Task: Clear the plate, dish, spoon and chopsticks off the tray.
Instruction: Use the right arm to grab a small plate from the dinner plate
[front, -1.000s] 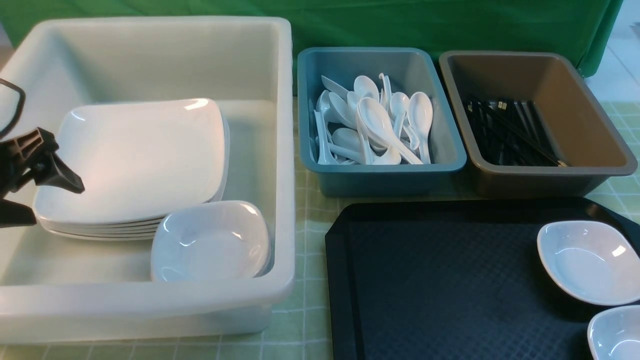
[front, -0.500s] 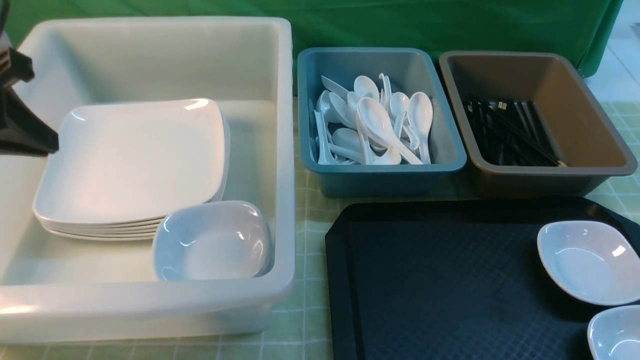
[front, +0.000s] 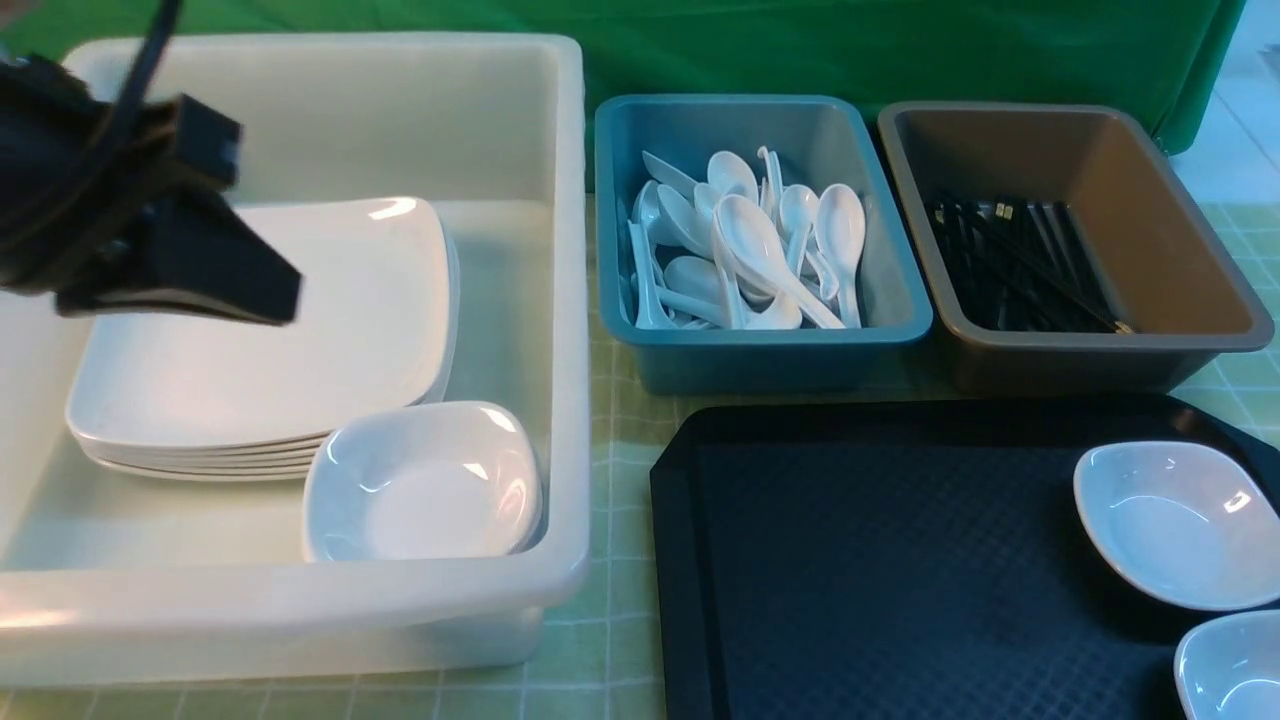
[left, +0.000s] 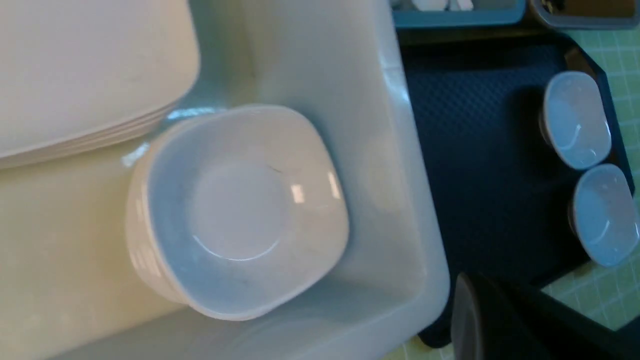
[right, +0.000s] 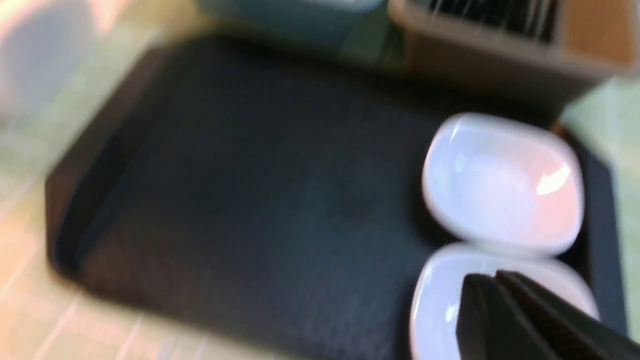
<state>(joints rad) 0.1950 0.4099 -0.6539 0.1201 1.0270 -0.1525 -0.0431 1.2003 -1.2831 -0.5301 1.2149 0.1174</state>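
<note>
1. A pale green checked tablecloth (front: 610, 640) covers the surface that carries everything.
2. Left of frame: a big white tub (front: 572, 300).
3. Upper middle: a blue tub (front: 760, 368), with a brown tub (front: 1080, 370) just beside it at upper right.
4. Lower right: a black tray (front: 880, 580).

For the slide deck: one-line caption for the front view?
Left gripper shut over the white tub of stacked plates; two small dishes sit on the black tray.

We count at least four small deep white dishes (front: 425, 485) (front: 1175, 520) (front: 1235, 670), one black waffle-textured tray (front: 880, 560), three plastic tubs (front: 570, 300) (front: 760, 365) (front: 1080, 365). We cannot count the stacked square white plates (front: 300, 320).
</note>
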